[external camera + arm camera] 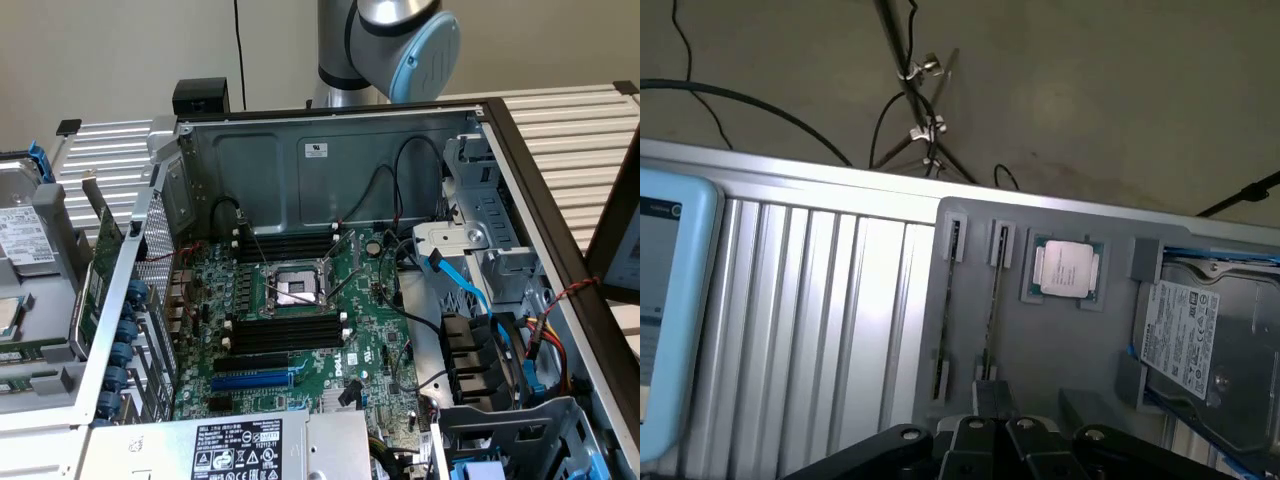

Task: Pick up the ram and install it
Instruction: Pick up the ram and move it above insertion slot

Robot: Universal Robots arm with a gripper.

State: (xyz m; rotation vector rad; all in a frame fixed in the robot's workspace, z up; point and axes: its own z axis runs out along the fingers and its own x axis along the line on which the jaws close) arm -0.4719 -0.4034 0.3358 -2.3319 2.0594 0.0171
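While it hangs over the grey tray, gripper: black fingers pressed together with no gap, nothing visibly pinched between them
Gripper contact: its tip lies over one end of a narrow slot in the tray; touching or just above cannot be told
Gripper build: matte black links with round silvery pivot pins
Tray: smooth grey moulded plastic, with two long narrow slots, a square recess and a large rectangular bay
Ram: a thin dark strip seen edge-on, standing on its long edge in the tray slot nearer the square recess; colour and label cannot be made out from this angle
Processor: flat square with a dull metal lid, lying in the tray's square recess
Hard drive: boxy metal with a white printed label, in the tray's large bay
Table: ribbed pale aluminium, beside the tray
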